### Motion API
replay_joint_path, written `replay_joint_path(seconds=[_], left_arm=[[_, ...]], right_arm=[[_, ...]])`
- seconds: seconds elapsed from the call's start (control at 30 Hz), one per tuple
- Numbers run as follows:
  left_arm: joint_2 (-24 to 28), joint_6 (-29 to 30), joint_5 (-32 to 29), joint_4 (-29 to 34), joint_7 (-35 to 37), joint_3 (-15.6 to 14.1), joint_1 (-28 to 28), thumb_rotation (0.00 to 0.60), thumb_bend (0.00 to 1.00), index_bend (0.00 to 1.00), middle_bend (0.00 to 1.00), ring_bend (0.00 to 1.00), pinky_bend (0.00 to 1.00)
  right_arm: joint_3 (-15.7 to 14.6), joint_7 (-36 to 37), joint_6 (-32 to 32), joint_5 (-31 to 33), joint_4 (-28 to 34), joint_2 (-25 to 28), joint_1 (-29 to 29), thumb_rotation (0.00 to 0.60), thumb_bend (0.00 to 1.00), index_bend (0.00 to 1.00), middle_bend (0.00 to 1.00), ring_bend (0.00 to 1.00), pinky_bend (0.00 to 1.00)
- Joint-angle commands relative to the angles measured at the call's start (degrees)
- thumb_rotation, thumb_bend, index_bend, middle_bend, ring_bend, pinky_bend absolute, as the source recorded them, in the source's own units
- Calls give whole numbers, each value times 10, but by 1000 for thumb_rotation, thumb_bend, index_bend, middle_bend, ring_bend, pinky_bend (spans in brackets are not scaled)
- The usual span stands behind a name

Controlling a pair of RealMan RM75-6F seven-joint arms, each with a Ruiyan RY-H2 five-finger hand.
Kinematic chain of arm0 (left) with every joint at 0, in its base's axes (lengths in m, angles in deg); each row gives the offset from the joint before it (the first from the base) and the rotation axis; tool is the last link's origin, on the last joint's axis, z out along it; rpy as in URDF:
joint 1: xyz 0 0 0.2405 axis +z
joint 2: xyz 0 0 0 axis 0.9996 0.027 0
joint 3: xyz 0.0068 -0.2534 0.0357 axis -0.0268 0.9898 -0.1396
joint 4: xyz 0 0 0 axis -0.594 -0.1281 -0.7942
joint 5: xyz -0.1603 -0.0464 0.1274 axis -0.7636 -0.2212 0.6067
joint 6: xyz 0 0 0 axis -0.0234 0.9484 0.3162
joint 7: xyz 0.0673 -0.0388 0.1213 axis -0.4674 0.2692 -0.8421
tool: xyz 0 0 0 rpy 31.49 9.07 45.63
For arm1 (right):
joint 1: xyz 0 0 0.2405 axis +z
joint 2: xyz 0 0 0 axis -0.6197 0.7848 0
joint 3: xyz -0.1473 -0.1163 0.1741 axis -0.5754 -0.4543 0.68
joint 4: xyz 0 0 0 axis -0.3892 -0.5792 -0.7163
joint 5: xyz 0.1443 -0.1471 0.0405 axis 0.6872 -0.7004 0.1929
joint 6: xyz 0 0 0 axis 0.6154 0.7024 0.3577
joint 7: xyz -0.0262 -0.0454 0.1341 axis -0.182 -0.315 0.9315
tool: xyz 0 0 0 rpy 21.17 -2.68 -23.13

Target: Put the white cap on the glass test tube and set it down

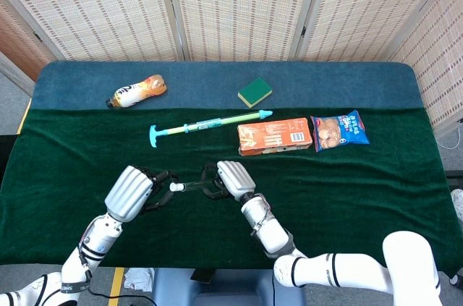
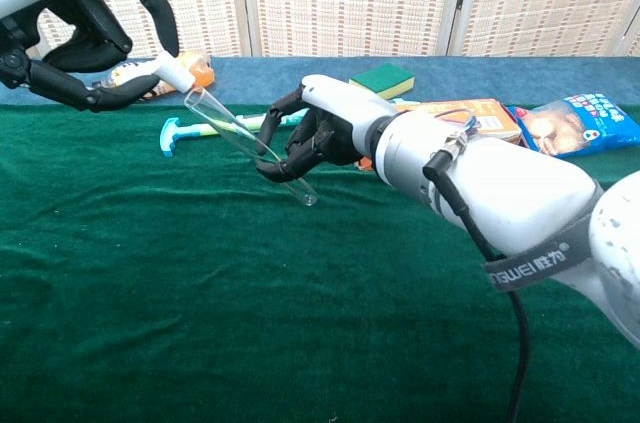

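Note:
My right hand (image 2: 325, 135) (image 1: 226, 179) grips the glass test tube (image 2: 240, 139) (image 1: 190, 187) near its lower end. The tube tilts up and to the left above the green cloth. My left hand (image 2: 85, 28) (image 1: 137, 192) pinches the small white cap (image 2: 172, 69) (image 1: 176, 187) in its fingertips. The cap sits right at the tube's open mouth, and I cannot tell whether it touches the rim.
On the far side of the cloth lie a teal syringe toy (image 1: 208, 124), an orange box (image 1: 275, 137), a blue snack bag (image 1: 340, 131), a green sponge (image 1: 255, 91) and an orange bottle (image 1: 137, 91). The table's front edge (image 1: 217, 268) is near my arms.

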Motion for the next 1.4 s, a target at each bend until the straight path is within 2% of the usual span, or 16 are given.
replay_joint_path(seconds=[0.03,1.4], left_arm=[[-2,1,1,-2,-2,-1,0,600,461,570,993,913,867],[-27,6,-5,-24,-21,-11,-8,600,462,578,993,912,867]], right_arm=[[0,5,1,-3,0,0,-1,600,852,913,963,1000,1000],[7,11,14,2,-4,-24,12,600,852,913,964,1000,1000]])
